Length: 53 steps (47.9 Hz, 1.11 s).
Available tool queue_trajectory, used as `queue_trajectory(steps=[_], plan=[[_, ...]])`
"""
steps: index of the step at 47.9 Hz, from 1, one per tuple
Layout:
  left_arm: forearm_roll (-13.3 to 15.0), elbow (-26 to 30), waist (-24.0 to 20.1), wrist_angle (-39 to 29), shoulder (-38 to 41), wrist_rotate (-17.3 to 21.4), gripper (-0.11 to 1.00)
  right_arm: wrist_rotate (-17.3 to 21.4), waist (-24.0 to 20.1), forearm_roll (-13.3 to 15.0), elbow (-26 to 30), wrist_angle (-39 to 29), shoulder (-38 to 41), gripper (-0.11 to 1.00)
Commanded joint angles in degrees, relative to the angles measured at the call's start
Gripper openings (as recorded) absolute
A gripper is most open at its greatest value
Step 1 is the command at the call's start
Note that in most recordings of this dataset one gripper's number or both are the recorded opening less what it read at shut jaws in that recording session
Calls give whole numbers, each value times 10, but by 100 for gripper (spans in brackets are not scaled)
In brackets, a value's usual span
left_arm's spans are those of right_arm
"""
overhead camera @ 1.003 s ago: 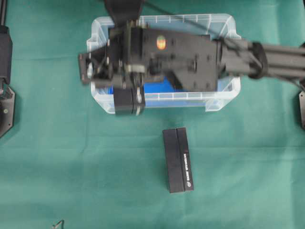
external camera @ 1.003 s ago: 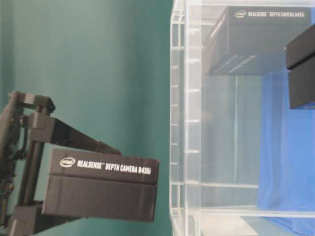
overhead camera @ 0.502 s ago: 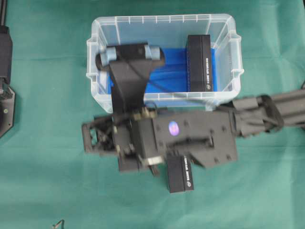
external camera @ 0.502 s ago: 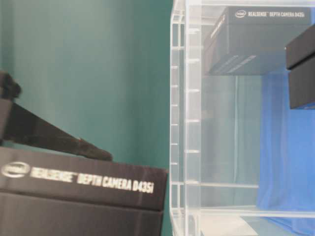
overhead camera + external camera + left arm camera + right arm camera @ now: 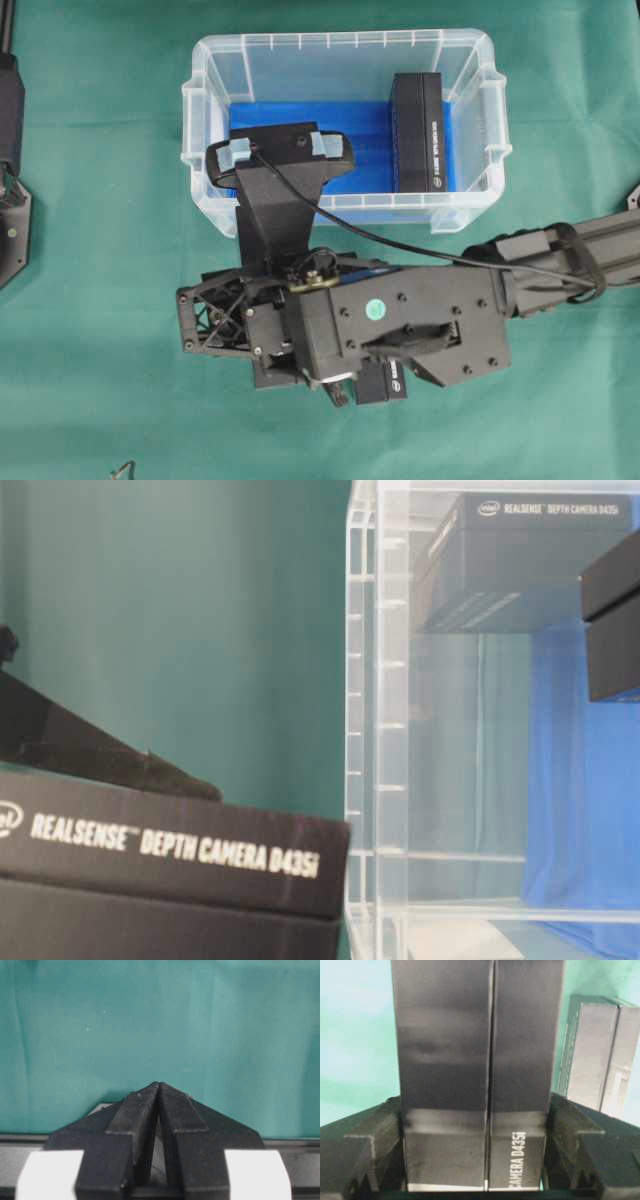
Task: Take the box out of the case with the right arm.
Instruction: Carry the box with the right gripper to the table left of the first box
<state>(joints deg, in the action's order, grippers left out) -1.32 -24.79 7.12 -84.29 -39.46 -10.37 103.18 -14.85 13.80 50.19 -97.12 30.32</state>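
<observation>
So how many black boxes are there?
3 boxes. One lies in the case, one is gripped in the right hand, one lies on the green cloth. The arm could hide more.

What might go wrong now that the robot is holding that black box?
The black cardboard box in the right gripper hangs close beside another black box lying on the green cloth; lowering could bump it. The grip is near one end, so it might tilt or slip.

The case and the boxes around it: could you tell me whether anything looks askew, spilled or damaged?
Nothing stands out. One box lies flat in the case, one sits squarely in the right gripper, and another rests on the green cloth.
</observation>
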Motion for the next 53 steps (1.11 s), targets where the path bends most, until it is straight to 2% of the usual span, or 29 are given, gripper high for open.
queue_trajectory(steps=[1, 20, 36, 45, 53], plan=[[-1, 15, 2, 2, -2, 0, 0, 0, -1, 5, 18, -1, -37, 65], [-1, 15, 2, 4, -2, 0, 0, 1, 4, 5, 18, -16, -33, 65], [-2, 14, 2, 5, -2, 1, 0, 2, 12, -10, 4, -20, -16, 65], [-2, 14, 2, 5, -2, 1, 0, 6, 18, -38, -33, -4, -10, 65], [-2, 13, 2, 6, -2, 1, 0, 13, 24, -49, -89, 49, -10, 65]])
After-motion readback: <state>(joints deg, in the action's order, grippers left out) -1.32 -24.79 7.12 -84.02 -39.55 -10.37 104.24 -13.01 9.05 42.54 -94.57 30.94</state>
